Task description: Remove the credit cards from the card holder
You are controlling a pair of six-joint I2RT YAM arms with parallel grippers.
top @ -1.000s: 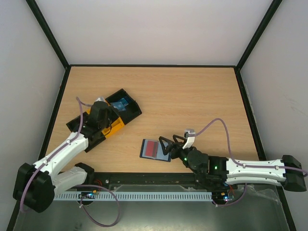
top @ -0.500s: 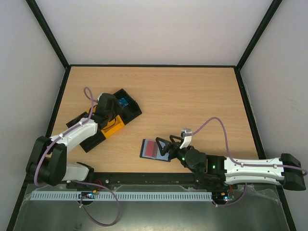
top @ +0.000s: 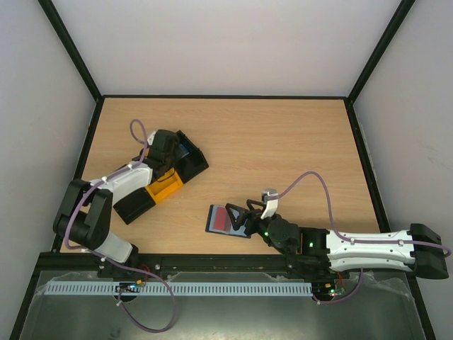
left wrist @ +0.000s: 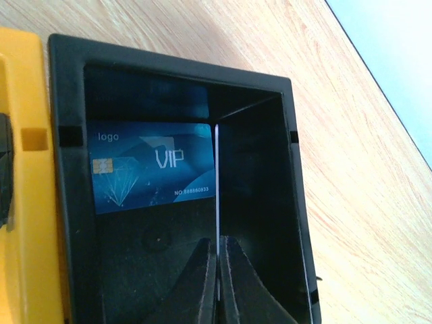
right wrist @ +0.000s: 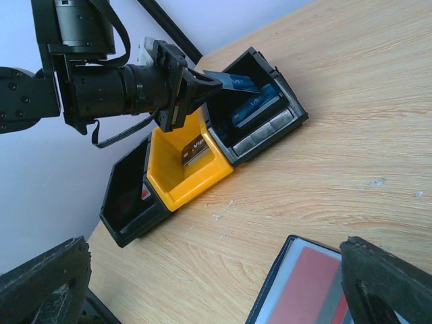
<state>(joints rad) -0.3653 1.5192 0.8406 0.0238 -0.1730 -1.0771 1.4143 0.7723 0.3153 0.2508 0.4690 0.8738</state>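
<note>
The card holder (top: 221, 220) lies open near the table's front middle, with a red face showing in one pocket; it also shows in the right wrist view (right wrist: 304, 283). My right gripper (top: 244, 214) is open and empty, well above the holder's right part. My left gripper (top: 175, 149) is shut on a blue card (right wrist: 233, 82), seen edge-on in the left wrist view (left wrist: 217, 175), and holds it over the far black tray compartment (left wrist: 263, 169). Another blue VIP card (left wrist: 152, 169) lies flat in that compartment.
Three joined trays stand at the left: the far black one (top: 196, 163), a yellow one (top: 167, 190) with a dark card (right wrist: 194, 150) in it, and a near black one (top: 133, 205) with a white and red card (right wrist: 145, 194). Black strips edge the table.
My left gripper has moved from above the yellow tray to the far black tray with the card. My right gripper has shifted slightly left over the card holder.
</note>
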